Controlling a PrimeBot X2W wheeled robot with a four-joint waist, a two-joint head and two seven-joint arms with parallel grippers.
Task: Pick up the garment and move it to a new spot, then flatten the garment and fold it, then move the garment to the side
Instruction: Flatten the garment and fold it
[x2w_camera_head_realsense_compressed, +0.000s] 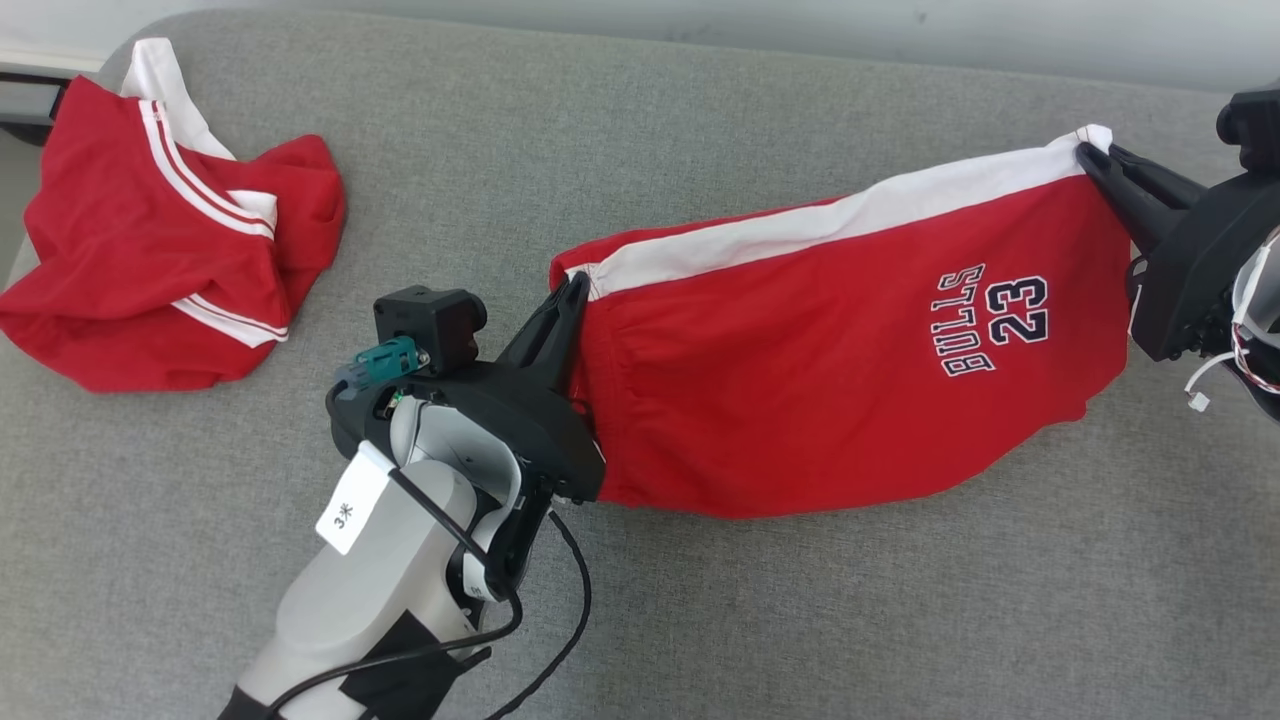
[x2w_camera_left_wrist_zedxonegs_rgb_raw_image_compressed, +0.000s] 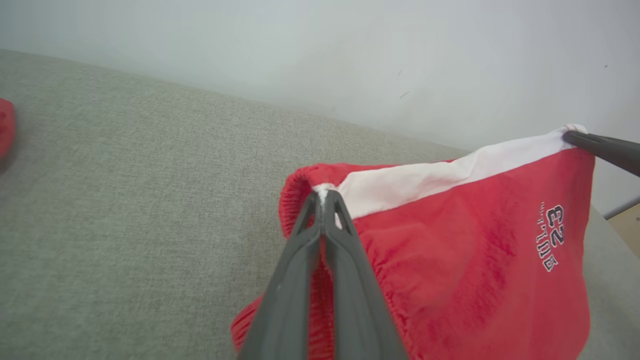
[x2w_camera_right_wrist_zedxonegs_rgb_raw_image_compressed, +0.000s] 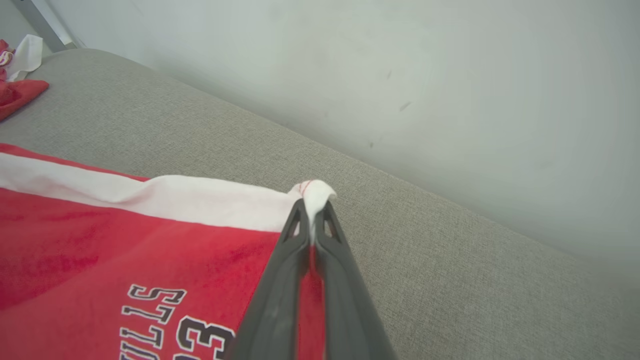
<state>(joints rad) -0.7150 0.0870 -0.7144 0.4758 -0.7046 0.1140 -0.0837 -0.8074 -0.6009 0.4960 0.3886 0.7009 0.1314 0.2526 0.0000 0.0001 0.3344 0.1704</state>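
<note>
Left gripper (x2w_camera_head_realsense_compressed: 573, 288): jaws clamped on the waistband corner of the red shorts (x2w_camera_head_realsense_compressed: 830, 390), at the end of the white side stripe (x2w_camera_head_realsense_compressed: 850, 215). Right gripper (x2w_camera_head_realsense_compressed: 1088, 155): jaws pinched on the far corner of the same stripe, at the leg hem. Shorts are stretched taut between the two, stripe edge uppermost, red panel hanging below it. Can't tell whether the lower edge touches the surface. Grey woven cushion surface (x2w_camera_head_realsense_compressed: 800, 620) spans the whole work area, rounded at its back-left corner. Pale plain wall (x2w_camera_left_wrist_zedxonegs_rgb_raw_image_compressed: 350, 50) runs right behind it, with a few small dark marks. Shorts sit right of centre. Second red garment (x2w_camera_head_realsense_compressed: 150, 260) with white bands lies crumpled at the far left, well apart from the shorts. "BULLS 23" print (x2w_camera_head_realsense_compressed: 995, 320) is near the right-gripper end, sideways from the head view. Black cable (x2w_camera_head_realsense_compressed: 575, 590) loops beside the left forearm, which carries a small white tag (x2w_camera_head_realsense_compressed: 350, 510).
</note>
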